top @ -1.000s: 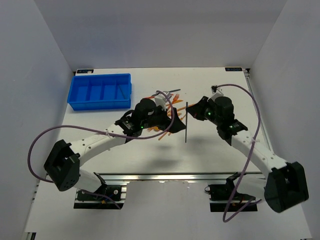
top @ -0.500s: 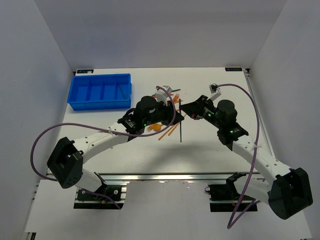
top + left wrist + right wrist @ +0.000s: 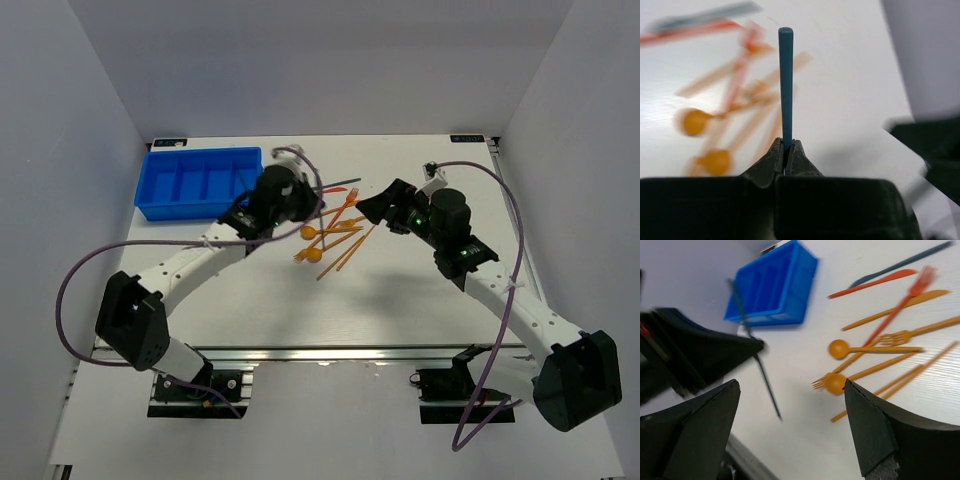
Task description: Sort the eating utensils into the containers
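My left gripper [image 3: 785,145] is shut on the middle of a dark grey-blue stick [image 3: 785,85], which points away from it on both sides above the table. In the right wrist view the same stick [image 3: 759,371] juts out of the left gripper's black body [image 3: 705,357]. My right gripper [image 3: 790,405] is open with nothing between its fingers, just right of the stick. In the top view the left gripper [image 3: 308,204] and the right gripper [image 3: 372,208] face each other over a heap of orange and red utensils [image 3: 335,235]. The blue tray [image 3: 197,210] with its compartments stands at the back left.
A dark knife [image 3: 900,262] and a red knife [image 3: 872,283] lie at the far side of the heap. Orange spoons [image 3: 839,348], forks and sticks are spread below them. White walls close in the table on three sides.
The dark stick has gone from my right gripper to my left: the left shut on it and the right opened. The left arm has swung back and left with it, nearer the tray.
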Tool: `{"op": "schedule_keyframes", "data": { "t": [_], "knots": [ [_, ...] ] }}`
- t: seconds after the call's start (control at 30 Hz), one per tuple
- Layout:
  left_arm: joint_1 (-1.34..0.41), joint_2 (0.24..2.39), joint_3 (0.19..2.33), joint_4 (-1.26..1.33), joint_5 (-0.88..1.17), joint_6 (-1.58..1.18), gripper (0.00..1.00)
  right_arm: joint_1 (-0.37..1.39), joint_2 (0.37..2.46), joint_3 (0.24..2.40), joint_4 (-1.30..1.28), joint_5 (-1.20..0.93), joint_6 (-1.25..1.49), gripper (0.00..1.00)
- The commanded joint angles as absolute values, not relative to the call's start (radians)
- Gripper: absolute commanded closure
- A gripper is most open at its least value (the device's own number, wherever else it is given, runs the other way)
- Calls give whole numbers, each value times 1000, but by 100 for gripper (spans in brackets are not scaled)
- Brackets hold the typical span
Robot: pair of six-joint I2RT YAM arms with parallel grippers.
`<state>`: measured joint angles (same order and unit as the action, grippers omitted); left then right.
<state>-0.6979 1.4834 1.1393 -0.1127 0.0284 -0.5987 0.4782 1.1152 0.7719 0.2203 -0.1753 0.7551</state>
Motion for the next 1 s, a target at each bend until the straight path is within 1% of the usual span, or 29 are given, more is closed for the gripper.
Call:
{"op": "schedule_keyframes", "data": {
  "t": [0.0,0.03,0.07,0.13,0.17,0.23,0.27,0.3,0.37,0.43,0.53,0.67,0.73,0.83,0.9,0.97],
  "knots": [
    [-528,1483,1265,-297,-191,-566,100,443,1137,862,2,-8,716,11],
    [-452,1552,1313,-381,-213,-542,100,433,1137,858,2,-5,712,11],
    [-421,1595,1416,-424,-271,-508,100,433,1131,848,2,-5,706,11],
    [-312,1725,1507,-503,-290,-512,100,433,1126,819,2,-12,704,11],
    [-275,1765,1547,-512,-231,-537,100,430,1126,812,2,-14,703,11],
    [-204,1845,1667,-535,-187,-545,100,428,1127,798,2,-17,693,11],
    [-193,1924,1715,-551,-190,-525,100,428,1131,796,2,-20,687,11],
    [-186,1969,1840,-580,-201,-511,100,428,1131,795,2,-21,675,11],
    [-160,2102,1972,-671,-201,-480,100,426,1131,785,2,-26,661,11],
    [-138,2166,2105,-707,-198,-466,100,426,1129,778,2,-28,650,11],
    [-120,2226,2173,-698,-187,-448,100,426,1129,761,3,-38,644,11],
    [-112,2253,2181,-687,-166,-437,100,425,1138,749,11,-51,640,11],
    [-112,2252,2158,-675,-138,-443,100,425,1138,747,12,-46,637,11],
    [-112,2221,2068,-629,-112,-459,99,425,1141,750,11,-46,635,11],
    [-113,2209,2028,-620,-100,-465,91,425,1147,758,8,-49,630,11],
    [-115,2197,2022,-615,-100,-466,77,425,1160,764,5,-54,621,11]
  ]
}}
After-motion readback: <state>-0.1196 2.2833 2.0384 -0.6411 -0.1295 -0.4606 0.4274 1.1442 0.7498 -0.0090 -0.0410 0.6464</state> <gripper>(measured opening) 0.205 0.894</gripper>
